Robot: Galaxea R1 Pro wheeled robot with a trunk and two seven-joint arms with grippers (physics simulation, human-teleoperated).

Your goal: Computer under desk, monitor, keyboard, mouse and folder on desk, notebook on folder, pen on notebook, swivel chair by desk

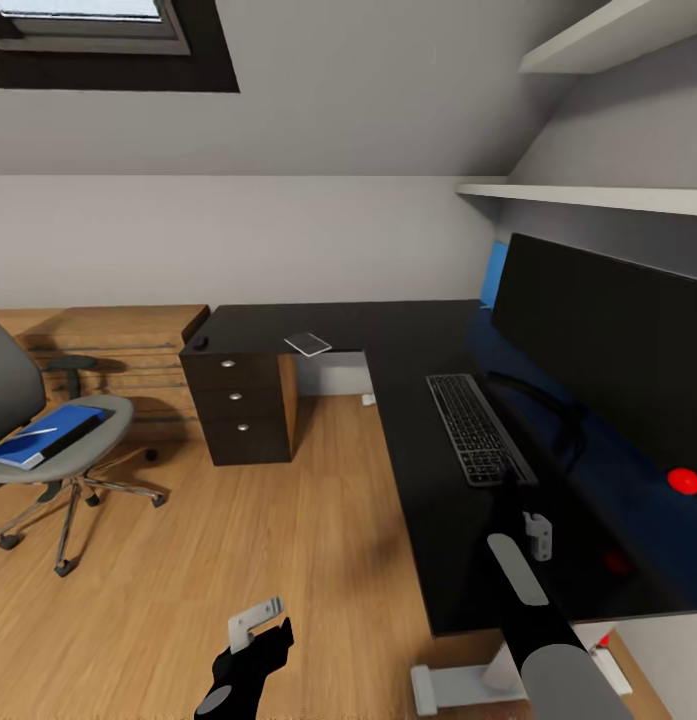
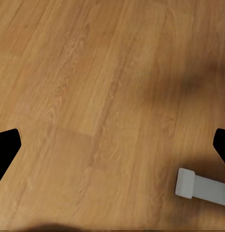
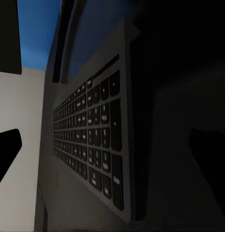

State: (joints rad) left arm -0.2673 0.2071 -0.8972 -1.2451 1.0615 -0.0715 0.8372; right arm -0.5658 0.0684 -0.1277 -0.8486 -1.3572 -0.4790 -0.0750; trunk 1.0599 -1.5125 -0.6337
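The black desk (image 1: 408, 340) carries the monitor (image 1: 608, 350) at the right, with the dark keyboard (image 1: 478, 428) lying in front of it. A small grey notebook (image 1: 308, 344) lies on the far part of the desk, and the black mouse (image 1: 200, 343) sits at its left corner. The blue folder (image 1: 43, 435) rests on the swivel chair (image 1: 73, 440) at the left, a whitish pen (image 1: 30, 436) on top of it. My right gripper (image 1: 536, 535) hangs open just above the desk at the keyboard's (image 3: 93, 145) near end. My left gripper (image 1: 258, 620) is open over the floor. A white case with a red mark, the computer (image 1: 613, 655), shows below the desk's near edge.
A dark three-knob drawer unit (image 1: 238, 405) stands under the desk's left end, with a light wooden chest (image 1: 118, 350) behind the chair. A white desk foot (image 2: 199, 186) lies on the wooden floor (image 1: 288, 520). Shelves (image 1: 588, 195) hang above the monitor.
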